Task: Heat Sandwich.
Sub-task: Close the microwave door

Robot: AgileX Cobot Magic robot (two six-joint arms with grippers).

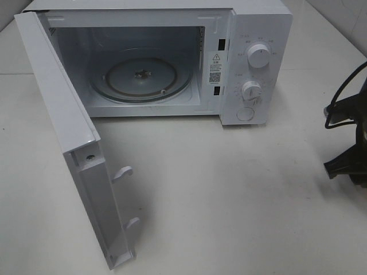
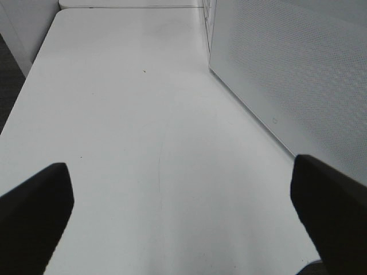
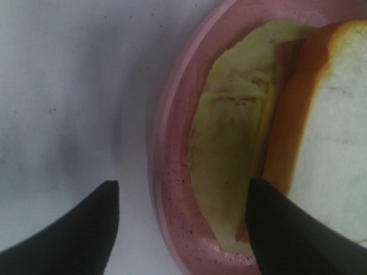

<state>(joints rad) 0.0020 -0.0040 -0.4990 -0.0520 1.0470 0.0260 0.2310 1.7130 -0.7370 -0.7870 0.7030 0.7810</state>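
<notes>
Pink plate (image 3: 172, 172) fills the right of the right wrist view, carrying the sandwich (image 3: 321, 132). Soft and light, it looks easily crushed; better to grip the stiff rim. Right gripper (image 3: 180, 217) spread, straddling that rim; left gripper (image 2: 183, 200) spread over bare counter (image 2: 143, 114).

Your left gripper (image 2: 183, 217) has its jaws spread wide with nothing between them, held low and level. Your right gripper (image 3: 183, 229) points straight down, jaws parted and gripping nothing. Your right arm (image 1: 350, 137) shows at the overhead view's right edge.
</notes>
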